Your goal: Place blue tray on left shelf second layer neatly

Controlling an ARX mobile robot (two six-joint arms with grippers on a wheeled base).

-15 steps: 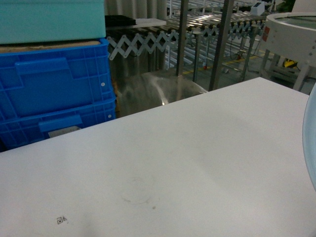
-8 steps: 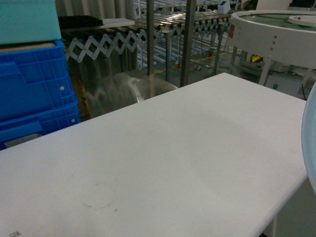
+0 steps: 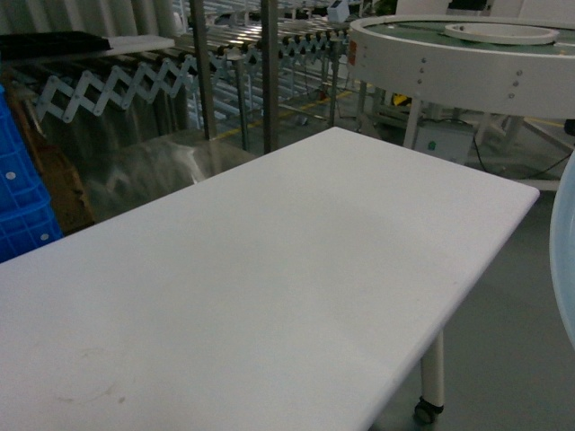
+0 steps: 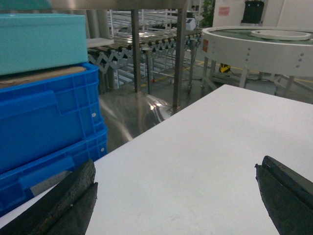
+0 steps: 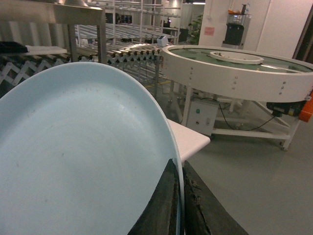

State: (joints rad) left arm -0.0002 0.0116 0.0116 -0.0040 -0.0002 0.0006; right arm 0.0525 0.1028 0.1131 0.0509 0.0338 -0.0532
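Note:
The blue tray (image 5: 83,156) is a pale sky-blue oval dish that fills the left of the right wrist view, held up on edge. My right gripper (image 5: 180,171) is shut on its rim, one finger on each side. In the head view only a sliver of the blue tray (image 3: 566,260) shows at the right edge. My left gripper (image 4: 176,169) hangs open over the white table with nothing between its fingers. Behind the table stand steel posts (image 3: 268,72) and a shiny steel tier (image 3: 153,166). I cannot tell which shelf layer that tier is.
The white table (image 3: 269,287) ends at the right, above a leg with a caster (image 3: 433,377) on grey floor. Dark-blue crates (image 4: 44,122) under a teal tub (image 4: 39,41) stand at the left. A round white machine (image 3: 467,54) and a roller conveyor (image 3: 135,76) lie beyond.
The head view has swung to the right. The blue crates slid to the left edge, and the table's right end and the round machine came into view. The tray stays at the right edge.

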